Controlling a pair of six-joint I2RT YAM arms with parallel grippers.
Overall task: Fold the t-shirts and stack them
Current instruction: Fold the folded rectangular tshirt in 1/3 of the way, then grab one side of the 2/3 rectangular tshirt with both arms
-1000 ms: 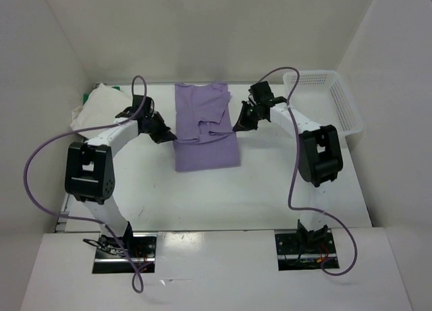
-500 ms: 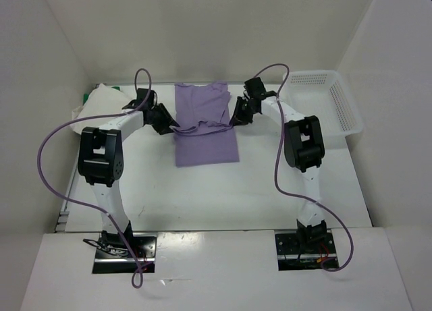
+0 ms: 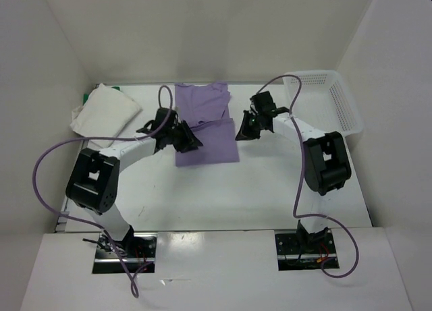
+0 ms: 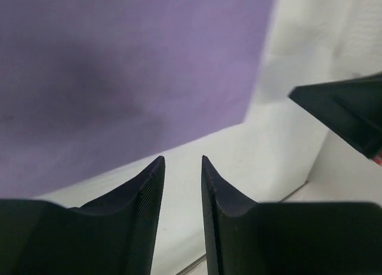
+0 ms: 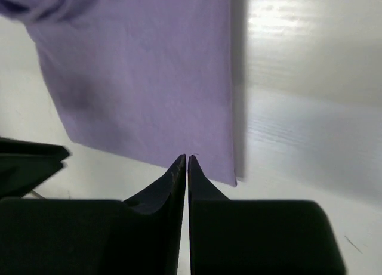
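Lavender cloth, item one: the lavender t-shirt [image 3: 206, 149], partly folded, is laid flat on the table [image 3: 202, 196] to the left of the white basket [image 3: 341, 98] and well apart from it. Its long axis is run from the far wall toward the arm bases, roughly parallel to the basket's long side. A turned-over layer is seen across its middle, and the near part is a plain smooth panel.

Item two: the left gripper [image 3: 189, 139] is held over the shirt edge that faces away from the basket. In the left wrist view its jaws are parted by a narrow gap with nothing between them, and purple cloth fills the space ahead.

Item three: the right gripper [image 3: 243, 131] is placed between shirt and basket, just beside the basket-side edge. In the right wrist view its fingers [image 5: 176, 179] are drawn together to a bare slit, no cloth is pinched, and the shirt's near corner lies directly ahead of the tips.

Item four: the white t-shirt [image 3: 104, 110] is folded and set farthest from the basket, with the green t-shirt [image 3: 88, 97] showing only as a sliver beside it.

Relation noted: the shirt is flanked, one gripper at each long edge, and each arm is nearer its own side. A further fold is judged to be in hand. For it, both edges would have to be taken at matching points along the long axis, and the right jaws would first have to be opened.
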